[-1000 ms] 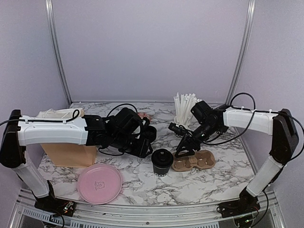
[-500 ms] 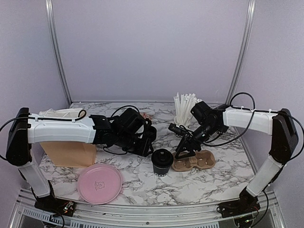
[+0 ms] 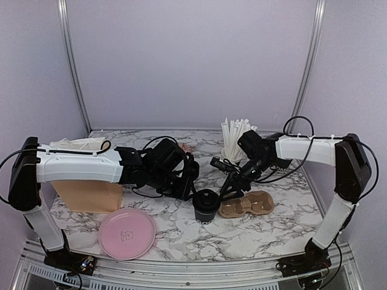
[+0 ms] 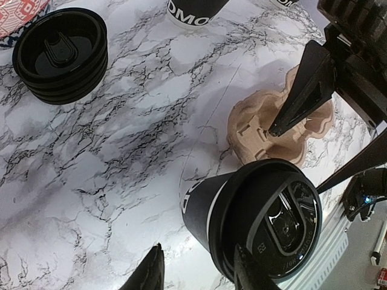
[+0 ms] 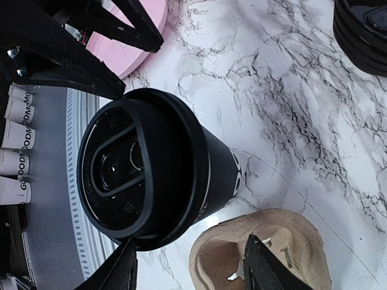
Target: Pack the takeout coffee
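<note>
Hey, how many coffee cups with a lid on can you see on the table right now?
1: the lidded cup stands upright just left of the pulp carrier, outside both of its holes. More could be hidden behind the robot.

The top camera looks from high on the near side across the whole desk point(image 3: 266, 232) toward the far wall. Both wrist cameras hang close above it, the left facing right and the right facing left, sharing the lidded cup point(image 4: 260, 223) and pulp carrier point(image 5: 266, 254).
</note>
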You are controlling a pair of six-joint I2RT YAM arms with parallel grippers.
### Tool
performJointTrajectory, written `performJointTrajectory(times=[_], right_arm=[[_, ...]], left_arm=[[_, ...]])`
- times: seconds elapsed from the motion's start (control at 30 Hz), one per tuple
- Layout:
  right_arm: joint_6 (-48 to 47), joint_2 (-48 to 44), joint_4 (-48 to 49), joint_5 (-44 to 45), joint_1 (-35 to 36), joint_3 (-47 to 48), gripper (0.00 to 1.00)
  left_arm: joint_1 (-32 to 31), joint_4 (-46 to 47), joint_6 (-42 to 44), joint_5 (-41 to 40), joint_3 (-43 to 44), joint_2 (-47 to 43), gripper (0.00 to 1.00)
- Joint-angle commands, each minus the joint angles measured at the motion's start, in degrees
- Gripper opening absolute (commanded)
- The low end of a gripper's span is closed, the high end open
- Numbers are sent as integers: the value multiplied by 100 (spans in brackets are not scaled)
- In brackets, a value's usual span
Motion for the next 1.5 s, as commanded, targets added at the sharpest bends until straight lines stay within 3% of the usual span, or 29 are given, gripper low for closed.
performJointTrajectory(times=[0.0, 0.33, 0.5, 0.97, 1.47], right_arm=[[139, 130, 177, 97, 47, 313, 58], [429, 295, 225, 550, 40, 642, 57], [338, -168, -26, 646, -13, 575, 59], [49, -129, -521, -346, 46, -32, 61], [293, 375, -331, -402, 118, 190, 60]], left_arm=[[5, 177, -100, 84, -55, -59, 39], [5, 152, -259, -20, -196, -268, 36], [14, 149, -307, -132, -128, -382, 38], [93, 128, -357, 53, -118, -268, 36], [93, 235, -300, 328, -251, -53, 36]])
